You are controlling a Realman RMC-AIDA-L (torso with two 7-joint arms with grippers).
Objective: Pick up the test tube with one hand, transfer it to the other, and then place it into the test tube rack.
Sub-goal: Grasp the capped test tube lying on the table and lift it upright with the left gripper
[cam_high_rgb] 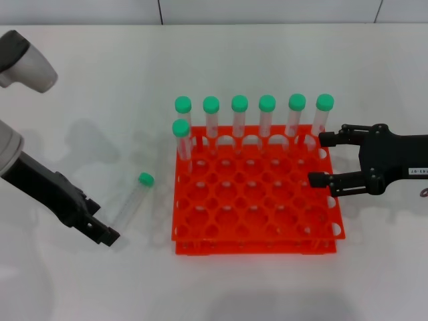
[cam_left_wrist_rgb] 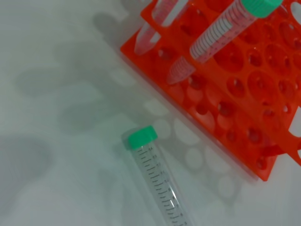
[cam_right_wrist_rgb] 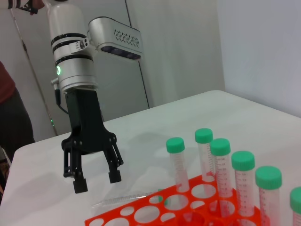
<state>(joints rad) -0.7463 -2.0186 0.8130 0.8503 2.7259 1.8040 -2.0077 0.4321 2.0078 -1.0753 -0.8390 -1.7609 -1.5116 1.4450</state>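
You have the test tube (cam_high_rgb: 132,201) lying flat on the white table (cam_high_rgb: 80,100), just left of the orange test tube rack (cam_high_rgb: 257,200), its green cap pointing toward the far side and its clear body running back toward your left gripper (cam_high_rgb: 100,231). That gripper sits at the tube's bottom end, low over the table; in the right wrist view its two black fingers (cam_right_wrist_rgb: 79,184) stand clearly apart and point down, with the tube (cam_right_wrist_rgb: 123,198) on the table just below and beside their tips, not between them and not touched. The left wrist view looks straight down on the tube (cam_left_wrist_rgb: 157,181), showing it clear of the rack's (cam_left_wrist_rgb: 244,94) near corner. Your right gripper (cam_high_rgb: 321,159), the one with the small white label, hovers at the rack's right edge, its fingers spread wide and holding nothing. Seven green-capped tubes (cam_high_rgb: 239,117) stand upright in the rack: six along the back row, one more just in front at the left end.
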